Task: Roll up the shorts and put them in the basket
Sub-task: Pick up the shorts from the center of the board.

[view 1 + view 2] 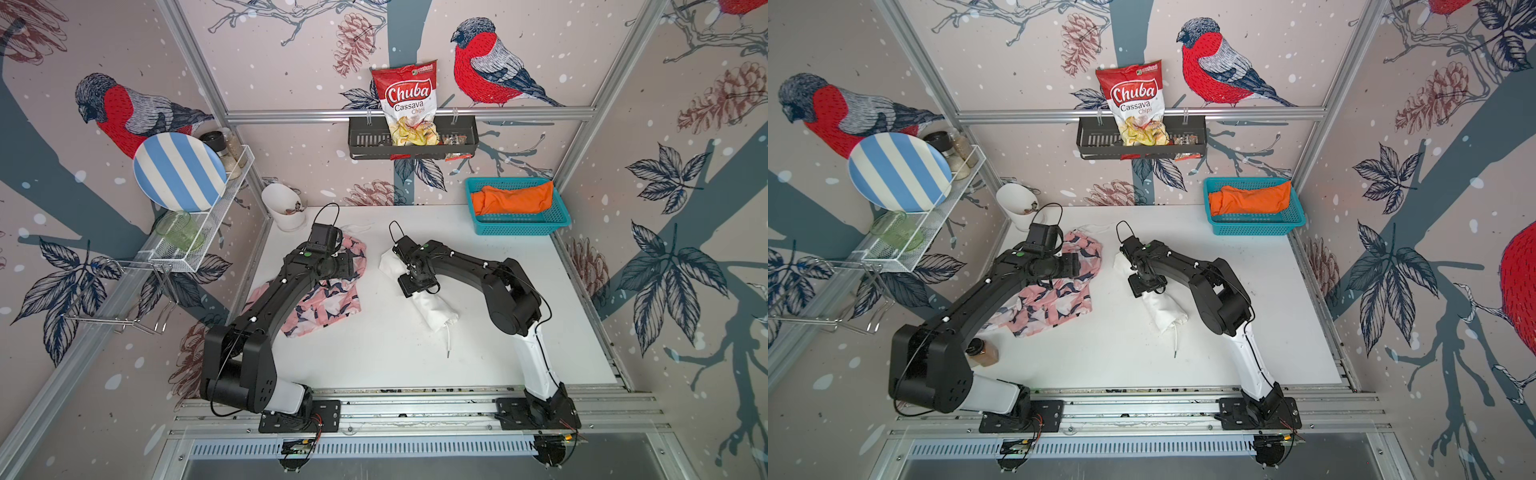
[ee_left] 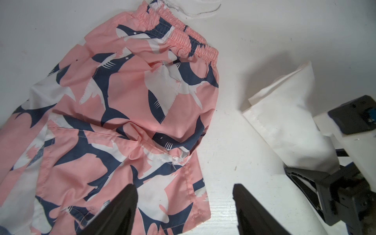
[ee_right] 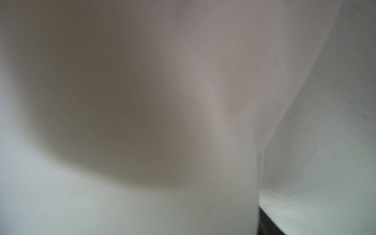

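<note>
- Tools: left tool released above pink shorts; right tool on rolled white shorts, grip impossible to tell.
- Orange shorts lie in basket.

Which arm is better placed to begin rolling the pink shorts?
Probably left: the left gripper, open, hangs over the unrolled pink shorts; the right gripper sits at the rolled white shorts.
</note>
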Action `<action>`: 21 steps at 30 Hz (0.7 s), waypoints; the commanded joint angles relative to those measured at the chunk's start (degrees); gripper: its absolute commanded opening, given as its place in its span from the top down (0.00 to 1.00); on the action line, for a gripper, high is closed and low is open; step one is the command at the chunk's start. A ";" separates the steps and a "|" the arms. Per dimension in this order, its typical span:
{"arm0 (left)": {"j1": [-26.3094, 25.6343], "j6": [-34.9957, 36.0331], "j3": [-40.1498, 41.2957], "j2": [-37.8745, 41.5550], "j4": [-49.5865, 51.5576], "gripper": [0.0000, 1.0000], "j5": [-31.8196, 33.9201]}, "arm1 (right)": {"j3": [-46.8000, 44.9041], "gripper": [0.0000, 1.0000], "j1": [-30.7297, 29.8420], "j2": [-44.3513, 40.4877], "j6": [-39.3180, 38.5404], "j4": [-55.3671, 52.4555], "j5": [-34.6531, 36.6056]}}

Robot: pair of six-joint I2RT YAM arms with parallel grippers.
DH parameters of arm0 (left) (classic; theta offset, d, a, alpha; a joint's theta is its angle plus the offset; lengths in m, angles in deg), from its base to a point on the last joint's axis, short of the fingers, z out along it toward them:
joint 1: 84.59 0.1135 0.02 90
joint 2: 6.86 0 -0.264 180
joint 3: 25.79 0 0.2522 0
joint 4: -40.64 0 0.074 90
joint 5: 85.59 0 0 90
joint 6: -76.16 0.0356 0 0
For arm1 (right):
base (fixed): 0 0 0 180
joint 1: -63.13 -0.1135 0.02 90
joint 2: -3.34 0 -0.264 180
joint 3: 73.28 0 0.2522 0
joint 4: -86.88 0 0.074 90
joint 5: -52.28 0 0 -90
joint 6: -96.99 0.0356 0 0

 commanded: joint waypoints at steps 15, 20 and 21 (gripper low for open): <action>2.08 0.83 0.68 0.58 -2.07 0.23 -3.74 | 1.81 0.04 -0.35 -7.18 -0.90 -1.03 -3.83; 2.08 0.85 0.93 0.71 -2.08 0.23 -3.80 | 1.12 0.01 -0.79 -5.67 -0.93 -0.44 -5.15; 2.08 0.87 0.92 0.71 -2.15 0.23 -3.83 | 0.87 0.00 -1.10 -5.62 -0.90 -0.20 -5.45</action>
